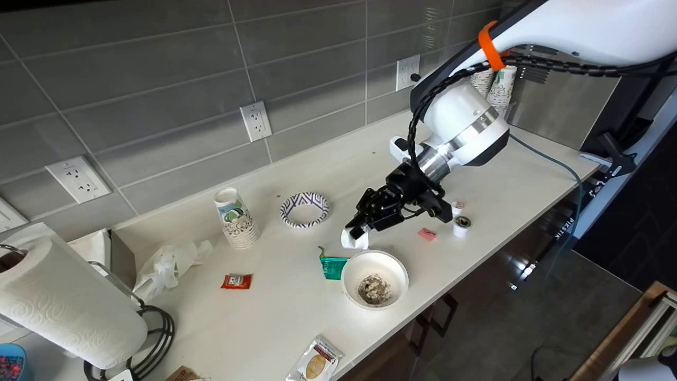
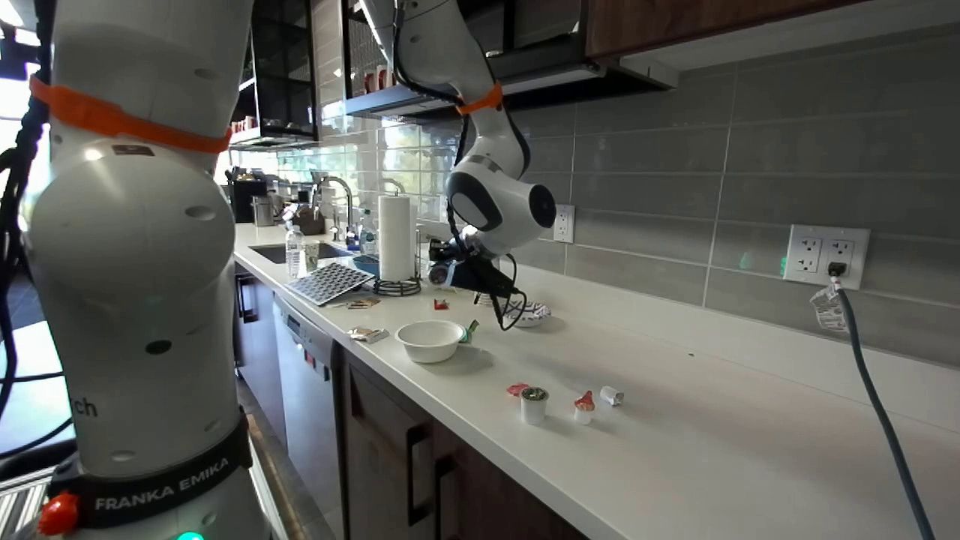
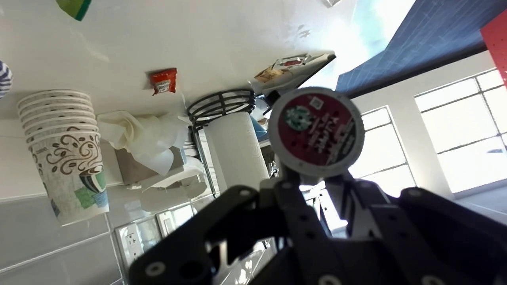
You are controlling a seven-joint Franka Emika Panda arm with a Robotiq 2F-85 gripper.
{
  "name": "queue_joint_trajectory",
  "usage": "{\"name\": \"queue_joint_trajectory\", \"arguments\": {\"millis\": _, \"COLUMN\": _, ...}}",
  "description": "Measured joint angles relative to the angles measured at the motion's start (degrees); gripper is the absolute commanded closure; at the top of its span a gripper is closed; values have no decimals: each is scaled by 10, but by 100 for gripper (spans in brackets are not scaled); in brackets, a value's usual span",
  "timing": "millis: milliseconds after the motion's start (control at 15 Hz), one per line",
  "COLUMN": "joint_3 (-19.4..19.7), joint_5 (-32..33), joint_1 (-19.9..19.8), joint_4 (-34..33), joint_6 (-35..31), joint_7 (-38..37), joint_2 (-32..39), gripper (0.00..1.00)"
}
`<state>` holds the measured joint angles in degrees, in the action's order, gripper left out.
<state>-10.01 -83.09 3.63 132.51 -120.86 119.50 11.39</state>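
A: What shows in an exterior view?

B: The claw (image 1: 359, 229) is pinching a white coffee pod (image 1: 354, 241), held clear of the counter (image 1: 259, 328) and near the bowl (image 1: 392, 269). A green packet (image 1: 332, 269) lies just beside the bowl.

A: How would you expect it to handle?

B: Light, I'd judge, and stiff enough to keep its shape under a moderate squeeze. It's small, though, so an off-centre hold could let it swivel.

A: And looking along the counter, in an exterior view?

B: I can't make out the coffee pod there; the claw seems to be in the way. But an open pod (image 2: 534, 409) stands upright on the counter, and its wall looks smooth, so slipping is a fair worry.

A: Last, the wrist view?

B: The coffee pod's dark red printed lid (image 3: 317, 130) is turned to face us, and the claw meets it from the bottom of that view. The lid is probably the fragile part, thin enough to dent or tear.

A: So where should the grip be?

B: On the side wall, just under the lid's edge, tips on opposite sides. Leave the lid itself alone.
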Motion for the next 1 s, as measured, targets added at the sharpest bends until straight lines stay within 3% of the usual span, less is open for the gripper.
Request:
{"name": "queue_joint_trajectory", "arguments": {"millis": 600, "joint_3": 25, "joint_5": -33, "joint_1": 0, "joint_4": 30, "joint_6": 109, "joint_7": 47, "joint_2": -7, "gripper": 94}}
{"name": "queue_joint_trajectory", "arguments": {"millis": 1000, "joint_3": 32, "joint_5": -56, "joint_1": 0, "joint_4": 37, "joint_6": 144, "joint_7": 58, "joint_2": -5, "gripper": 94}}
